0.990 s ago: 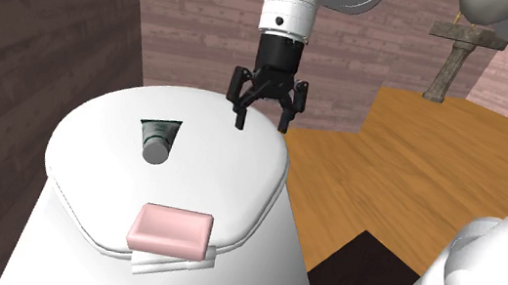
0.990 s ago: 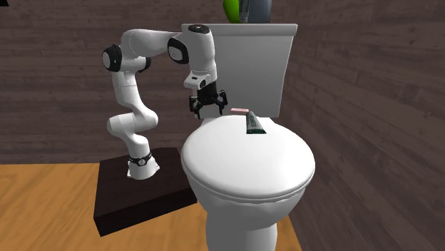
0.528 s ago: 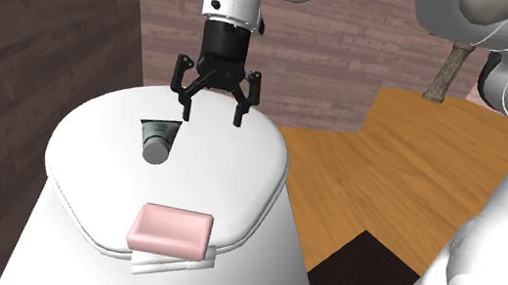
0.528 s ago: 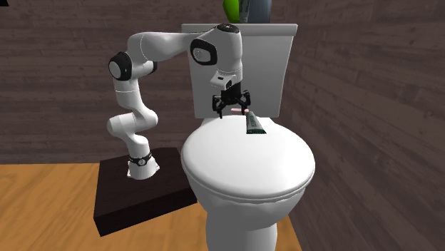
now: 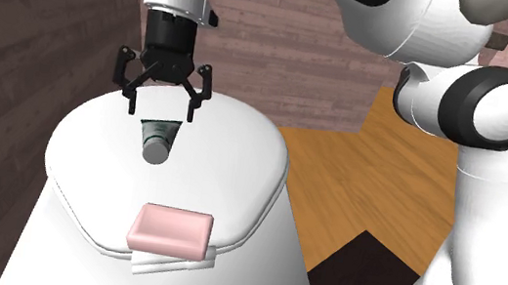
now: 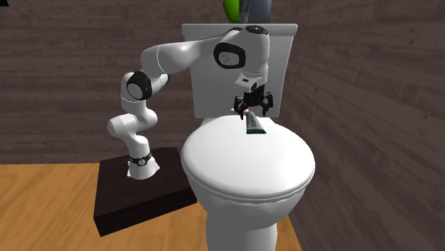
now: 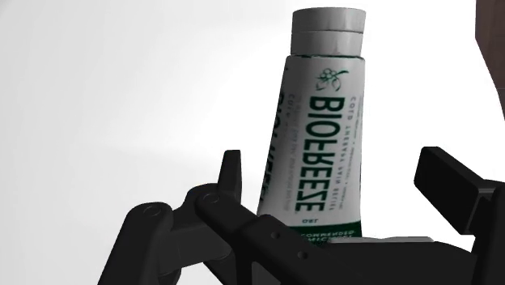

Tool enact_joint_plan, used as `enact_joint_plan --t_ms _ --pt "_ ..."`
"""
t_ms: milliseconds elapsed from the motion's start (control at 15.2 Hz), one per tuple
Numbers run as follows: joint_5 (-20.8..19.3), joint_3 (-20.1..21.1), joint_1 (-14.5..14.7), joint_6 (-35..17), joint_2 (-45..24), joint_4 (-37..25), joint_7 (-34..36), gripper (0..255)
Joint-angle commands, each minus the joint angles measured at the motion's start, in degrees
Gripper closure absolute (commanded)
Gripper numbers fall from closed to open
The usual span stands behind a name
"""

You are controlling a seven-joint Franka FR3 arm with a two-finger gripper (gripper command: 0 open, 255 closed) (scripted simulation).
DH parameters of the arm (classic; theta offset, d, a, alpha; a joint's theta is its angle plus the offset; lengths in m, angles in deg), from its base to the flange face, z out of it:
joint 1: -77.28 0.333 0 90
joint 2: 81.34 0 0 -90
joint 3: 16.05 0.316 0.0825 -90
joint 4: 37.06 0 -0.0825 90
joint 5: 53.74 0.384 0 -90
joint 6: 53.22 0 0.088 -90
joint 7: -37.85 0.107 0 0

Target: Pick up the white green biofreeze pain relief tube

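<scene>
From my station I saw the hand (image 5: pixel 160 111) hanging wide open above the toilet lid (image 5: pixel 230 163), holding nothing. Its two black fingers pointed straight down, one on either side of the tube's line.

The tube (image 5: pixel 157 138) lay flat on the white lid. In the shoulder view its round grey cap faced 6 o'clock and its flat crimped end faced 12 o'clock, directly under the hand. A pink block (image 5: pixel 171 229) sat on something white at the lid's near rim, at 6 o'clock from the tube and well apart from it.

In the second exterior view the hand (image 6: pixel 253 108) hovered over the far end of the tube (image 6: pixel 254 125), close to the cistern (image 6: pixel 214 64). The tube ran from 12 to 6 o'clock on the rear half of the lid (image 6: pixel 249 171). The arm's dark stand (image 6: pixel 135 192) sat on the wood floor at 9 o'clock from the toilet.

Through the wrist camera the tube (image 7: pixel 324 129) was white with dark green BIOFREEZE lettering and a white cap. It lay between the spread fingers (image 7: pixel 235 174) of the hand (image 7: pixel 337 182), cap pointing away. The fingers seemed clear of it, though I could not judge the gap.
</scene>
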Motion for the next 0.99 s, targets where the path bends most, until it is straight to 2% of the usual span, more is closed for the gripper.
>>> enact_joint_plan --t_ms 0,264,396,462,924 --pt "0.2 0.0 -0.2 -1.7 0.3 2.0 -0.2 0" --pt "0.9 -0.1 -1.3 -5.5 1.9 7.5 -1.2 0" --pt "1.0 -0.1 -1.4 -6.1 2.1 8.3 -1.3 0" --pt "1.0 -0.1 -1.4 -6.3 2.1 8.5 -1.3 255" --pt "1.0 -0.1 -1.4 -6.3 2.2 8.6 -1.3 255"
